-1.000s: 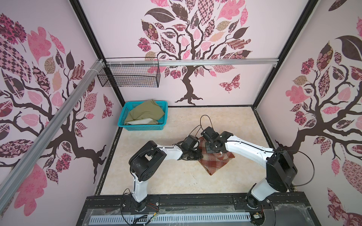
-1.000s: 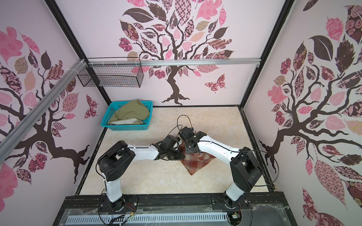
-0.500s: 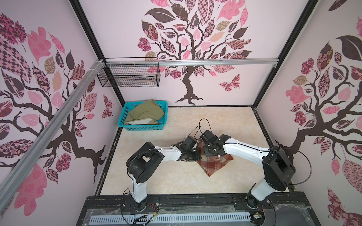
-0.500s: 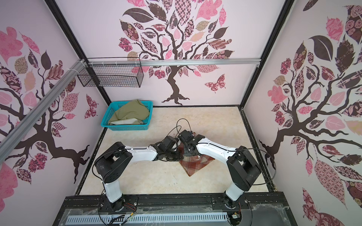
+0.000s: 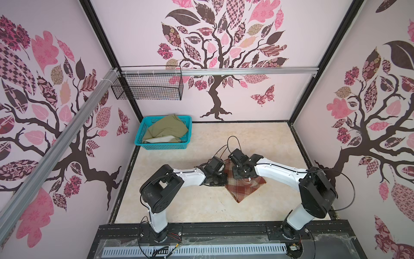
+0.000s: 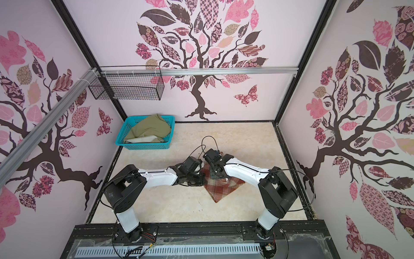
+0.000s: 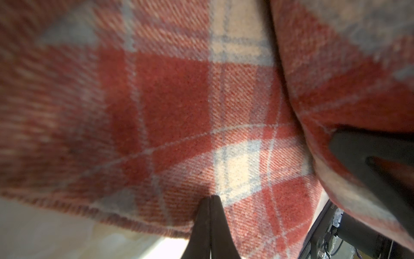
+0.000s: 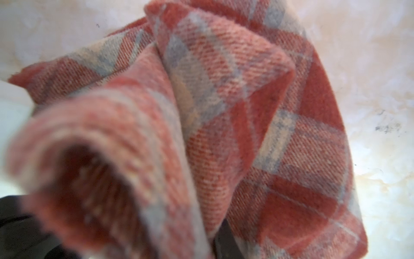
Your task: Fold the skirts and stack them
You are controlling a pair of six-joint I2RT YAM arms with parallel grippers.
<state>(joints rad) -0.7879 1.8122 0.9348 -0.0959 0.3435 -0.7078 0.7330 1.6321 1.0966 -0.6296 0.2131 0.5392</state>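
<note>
Both top views: right claw (image 5: 239, 176) holds its plaid (image 5: 245, 189) corner beside the left claw (image 5: 223, 179) — fold closing on the surface (image 5: 179, 201); green skirt (image 5: 167, 131) waits in the basket (image 5: 163, 146). Left wrist: claw pinched shut at the plaid. Right wrist: narrow grip — plaid draped, held.

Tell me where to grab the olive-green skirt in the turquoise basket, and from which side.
Pinch the bunched corner of the olive-green skirt that rises past the far rim of the turquoise basket, coming straight down from above. The basket walls block a sideways approach, and that raised fold is probably the easiest cloth to close on.
</note>
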